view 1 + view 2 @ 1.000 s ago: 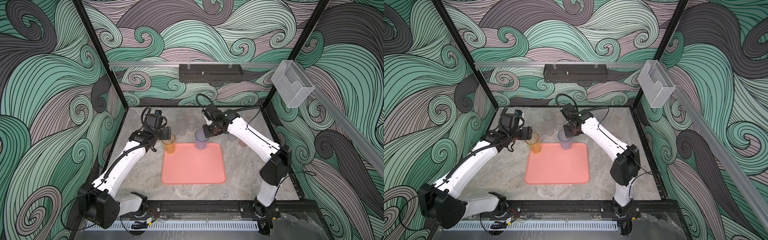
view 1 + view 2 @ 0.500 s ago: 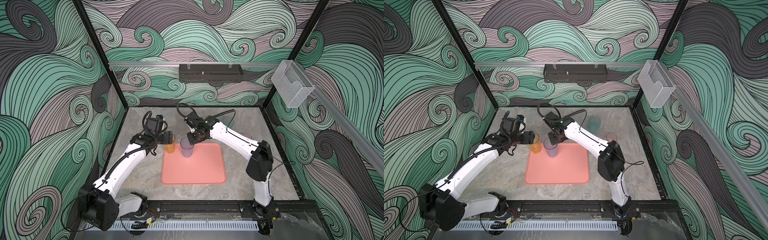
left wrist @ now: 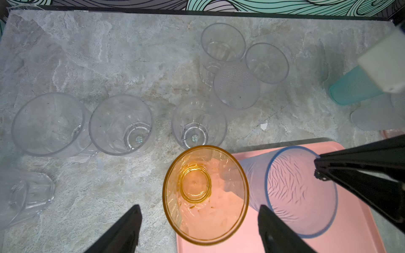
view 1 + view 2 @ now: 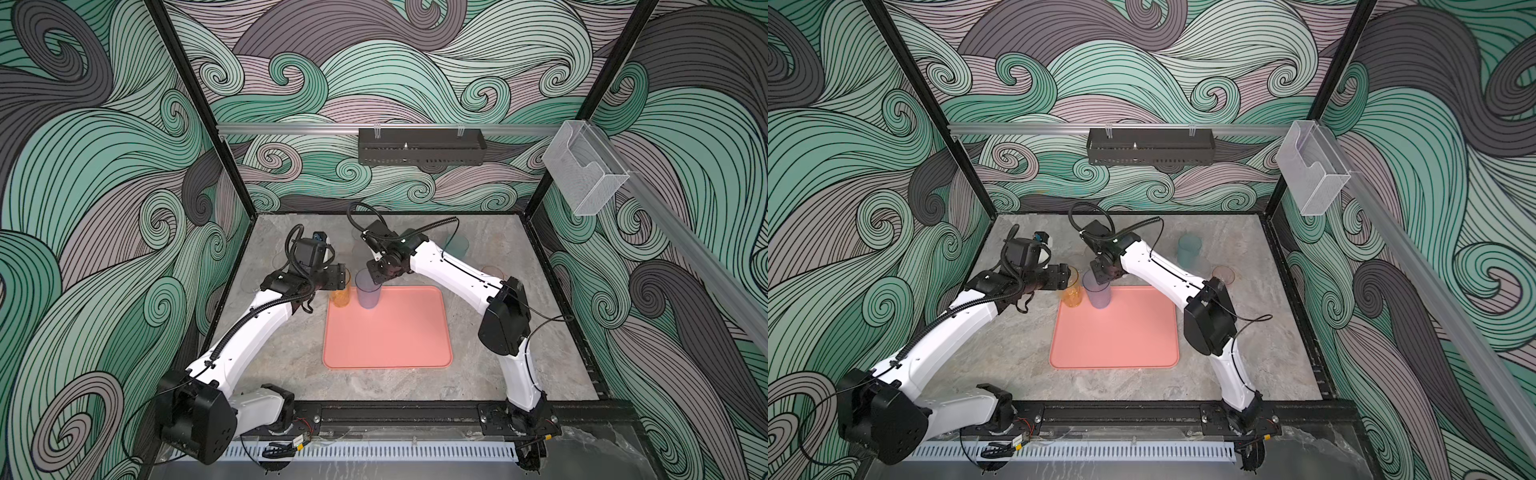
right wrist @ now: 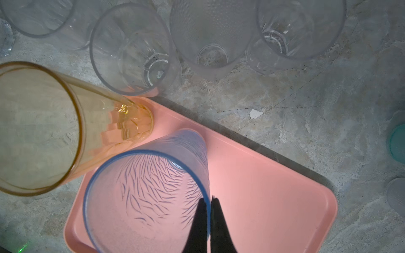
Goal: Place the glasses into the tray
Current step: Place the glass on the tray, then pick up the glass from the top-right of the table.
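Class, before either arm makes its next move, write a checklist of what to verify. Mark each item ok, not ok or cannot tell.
1. Right gripper shut on the rim of the blue glass: ok.
2. Blue glass over the tray: ok.
3. Blue glass base resting on the tray: cannot tell.
4. Left gripper open, one finger on each side of the amber glass: ok.
5. Amber glass base fully inside the tray's rim: cannot tell.
6. All glasses in the tray: not ok. The clear glasses and the teal glass stand on the table.
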